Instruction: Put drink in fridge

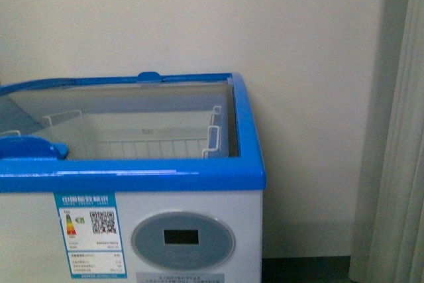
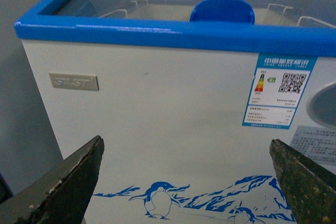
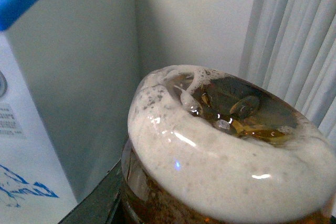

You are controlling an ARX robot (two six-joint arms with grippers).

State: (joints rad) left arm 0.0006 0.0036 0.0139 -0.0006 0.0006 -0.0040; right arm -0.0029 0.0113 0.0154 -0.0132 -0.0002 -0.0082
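Amber foamy drink (image 3: 231,145) sits in the right jaws beside the fridge (image 3: 68,93).

White fridge (image 1: 40,210) there, bright blue rim (image 1: 132,178), blue penguin-and-mountain print (image 2: 160,200) across the front, grey round display (image 1: 182,240), light-blue label (image 1: 89,233). And the drink (image 3: 231,156): amber liquid, creamy white foam. Pale cream wall (image 1: 298,31), grey pleated curtain (image 1: 397,130).
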